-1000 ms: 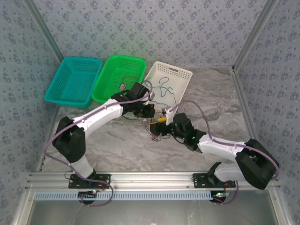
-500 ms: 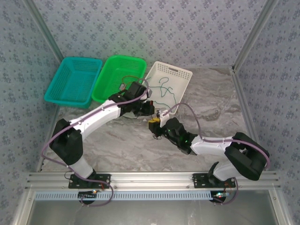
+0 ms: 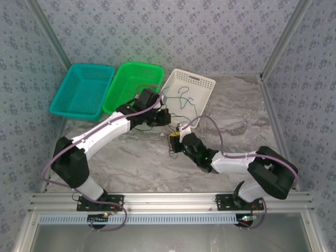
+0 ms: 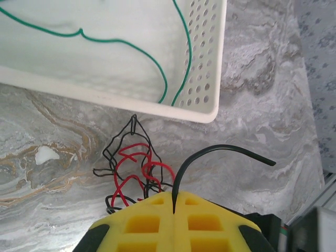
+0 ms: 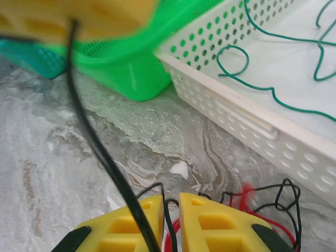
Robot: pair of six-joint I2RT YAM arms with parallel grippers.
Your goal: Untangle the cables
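Observation:
A tangle of red and black cables [image 4: 134, 163] lies on the marble table just in front of the white basket [image 4: 218, 79]; it also shows under the right gripper [image 3: 172, 151]. My left gripper [image 4: 173, 202] is shut on a black cable [image 4: 220, 148] that arcs away to the right. It hovers above the tangle [image 3: 167, 119]. My right gripper [image 5: 170, 202] sits low at the tangle [image 3: 173, 139], its jaws nearly together with a black cable [image 5: 169, 210] between them. A slack, curved black cable [image 5: 89, 131] runs up to the left gripper's fingers [image 5: 79, 13]. A green cable [image 5: 273, 92] lies in the white basket.
A green basket [image 3: 119, 92] holding a thin wire and a teal basket [image 3: 65, 100] stand side by side at the back left. The white basket [image 3: 195, 79] is beside them, close behind both grippers. Patterned walls enclose the table on three sides.
The right gripper has narrowed from wide open to nearly closed and sunk slightly at the tangle. The left gripper has drifted slightly up and back, still shut on its black cable.

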